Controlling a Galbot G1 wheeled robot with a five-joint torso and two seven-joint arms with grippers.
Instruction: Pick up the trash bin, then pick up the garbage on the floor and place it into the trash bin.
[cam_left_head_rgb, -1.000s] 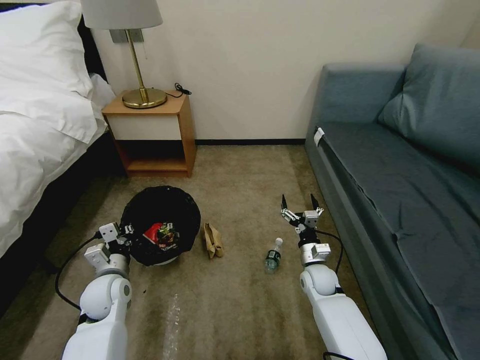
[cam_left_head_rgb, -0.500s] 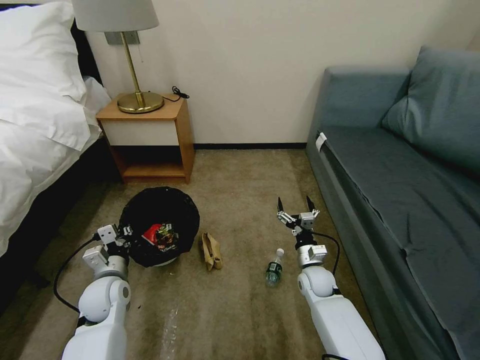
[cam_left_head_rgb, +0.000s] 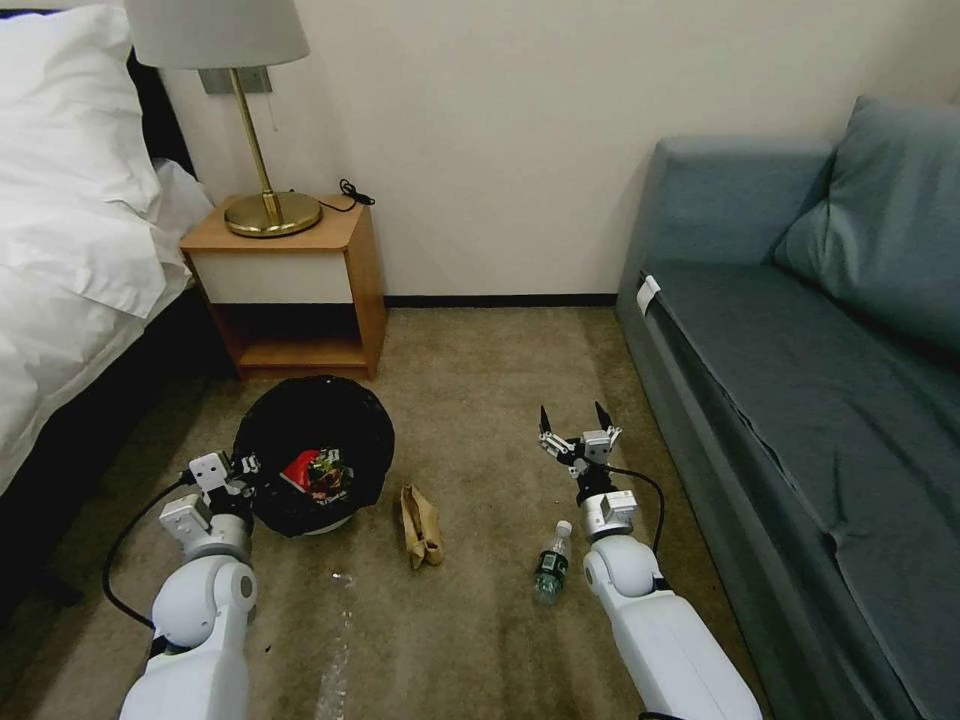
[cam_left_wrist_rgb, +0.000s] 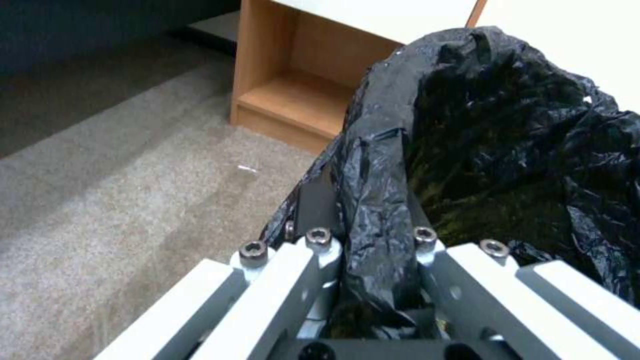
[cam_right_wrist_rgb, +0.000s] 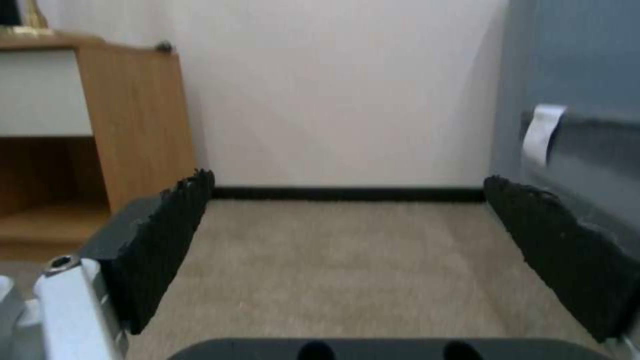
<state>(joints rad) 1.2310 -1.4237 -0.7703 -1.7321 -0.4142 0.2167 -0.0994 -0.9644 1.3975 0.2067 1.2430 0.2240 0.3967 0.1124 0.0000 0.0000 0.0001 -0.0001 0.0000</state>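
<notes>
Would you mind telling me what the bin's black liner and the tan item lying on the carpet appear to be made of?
The crinkly black liner looks like thin glossy plastic film: it creases sharply and glints. The left pincer clamps its rim. The crumpled tan bag seems to be matte brown paper, judging by its stiff folds.

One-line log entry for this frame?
left gripper: shut on bin rim | right gripper: open, empty | in bin: packets | on floor: paper bag, bottle

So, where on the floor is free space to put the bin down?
Bare carpet lies between nightstand and sofa, ahead of the open right claw. It is crowded nearer: paper bag and bottle beside the bin, held by the left claw.
</notes>
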